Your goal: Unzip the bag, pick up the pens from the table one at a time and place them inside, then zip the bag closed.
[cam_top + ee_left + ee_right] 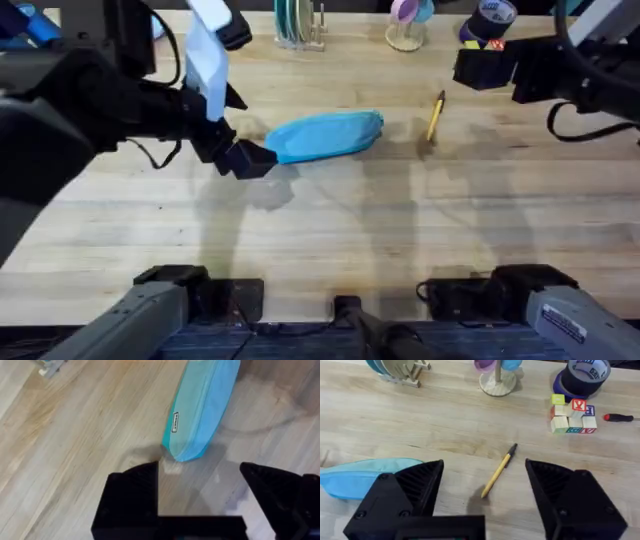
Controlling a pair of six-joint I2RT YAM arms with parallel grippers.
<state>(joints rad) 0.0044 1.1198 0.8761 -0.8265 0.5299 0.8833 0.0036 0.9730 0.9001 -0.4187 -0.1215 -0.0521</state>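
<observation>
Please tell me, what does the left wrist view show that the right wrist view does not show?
Only the left wrist view shows the small label on the bag and the open left claw near the bag's end. Only the right wrist view shows the yellow pen, the toy blocks, the tape rolls, the screwdriver and the open right claw. Both show the blue bag lying on the wooden table.

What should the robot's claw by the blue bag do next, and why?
Probably ease the left claw forward and shut it on the near end of the soft light blue fabric pouch. Its fingers stand open just short of that end, touching nothing, and the pouch looks zipped, while the slim yellow pen with a black end lies on the light wooden table.
</observation>
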